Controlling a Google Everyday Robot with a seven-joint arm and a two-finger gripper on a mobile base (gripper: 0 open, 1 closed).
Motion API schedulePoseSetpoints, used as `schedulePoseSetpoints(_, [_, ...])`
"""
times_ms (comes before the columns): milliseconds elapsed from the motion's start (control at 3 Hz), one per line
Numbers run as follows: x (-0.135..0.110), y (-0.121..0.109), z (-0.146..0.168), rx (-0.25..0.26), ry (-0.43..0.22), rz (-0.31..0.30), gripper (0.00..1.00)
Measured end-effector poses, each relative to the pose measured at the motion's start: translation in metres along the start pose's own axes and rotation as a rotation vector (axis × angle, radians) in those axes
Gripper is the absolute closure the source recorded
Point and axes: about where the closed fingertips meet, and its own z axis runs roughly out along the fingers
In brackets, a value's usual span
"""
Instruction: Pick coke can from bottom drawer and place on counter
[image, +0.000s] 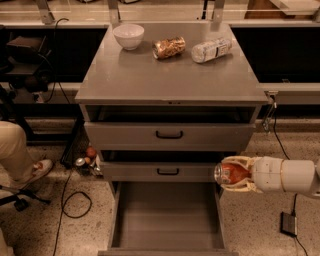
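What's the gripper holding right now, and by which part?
The gripper holds the coke can by its sides, one finger above and one below, right of the open bottom drawer.

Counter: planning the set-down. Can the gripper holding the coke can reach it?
Probably yes. The gripper, shut on the coke can, is out in the open beside the drawers, and the counter is bare in front.
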Motion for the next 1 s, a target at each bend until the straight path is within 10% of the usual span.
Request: schedulePoseSetpoints(1000, [-0.010, -0.060, -0.049, 0.018, 0.010, 0.047, 1.00])
